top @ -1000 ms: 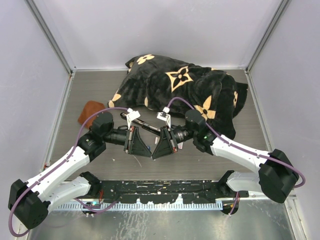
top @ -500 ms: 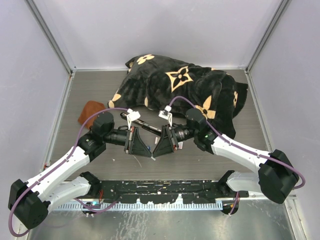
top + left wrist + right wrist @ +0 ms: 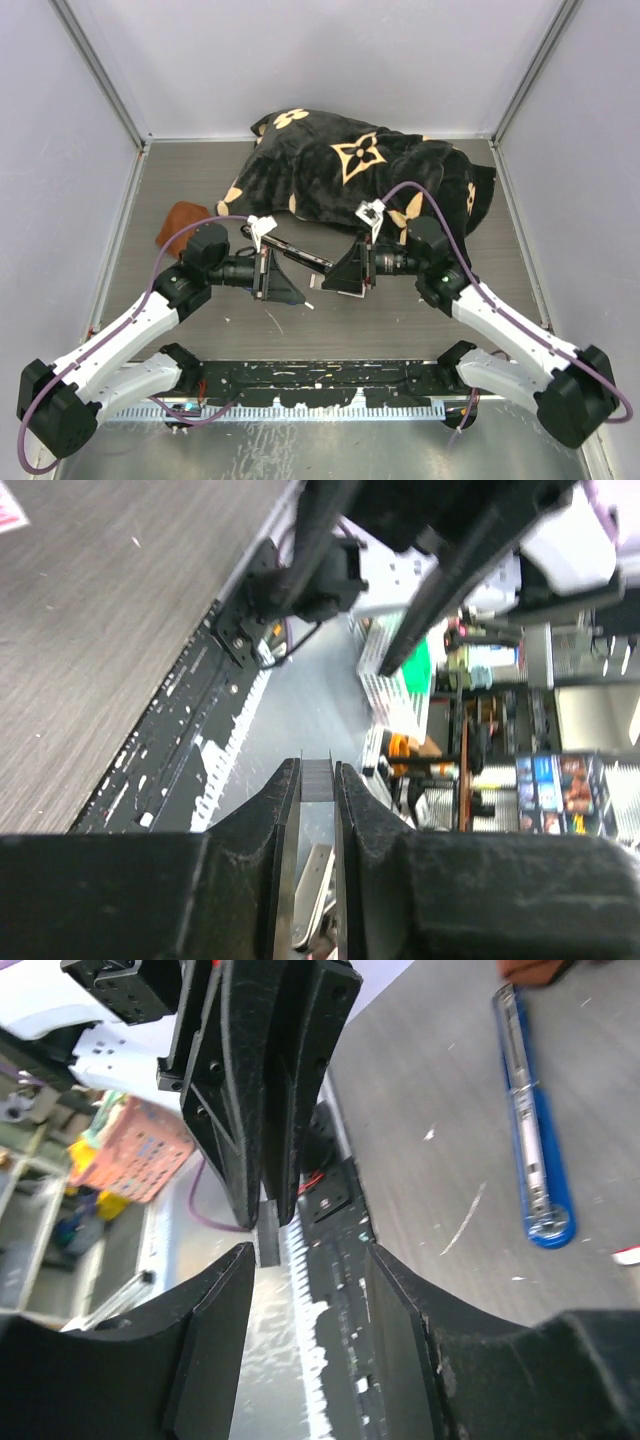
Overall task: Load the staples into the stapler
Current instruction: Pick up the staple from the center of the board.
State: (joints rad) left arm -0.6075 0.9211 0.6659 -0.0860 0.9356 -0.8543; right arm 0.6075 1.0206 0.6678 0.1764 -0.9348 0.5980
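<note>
Now that my right arm has drawn back toward its own side, the top view shows my left gripper (image 3: 296, 293) and my right gripper (image 3: 332, 280) with a gap between their tips. Half a second ago they were almost touching. The stapler (image 3: 300, 252) lies on the table (image 3: 200, 170) just behind them, and it has not moved.

In the left wrist view my left fingers (image 3: 262, 825) are pressed together on a thin grey staple strip (image 3: 317, 780), which stands upright between the pads. The staple box (image 3: 8, 512) shows only as a pink and white corner on the table, well apart from the strip.

In the right wrist view my right fingers are spread wide and hold nothing. Beyond them I see the left gripper with the strip at its tip. The stapler, blue here, lies flat with its silver rail facing up, so I judge it is open.

I think the handover is finished and only my left side now carries the strip. The next move is probably to pass it back to my right gripper. As it is thin, it may tilt in the pinch.
</note>
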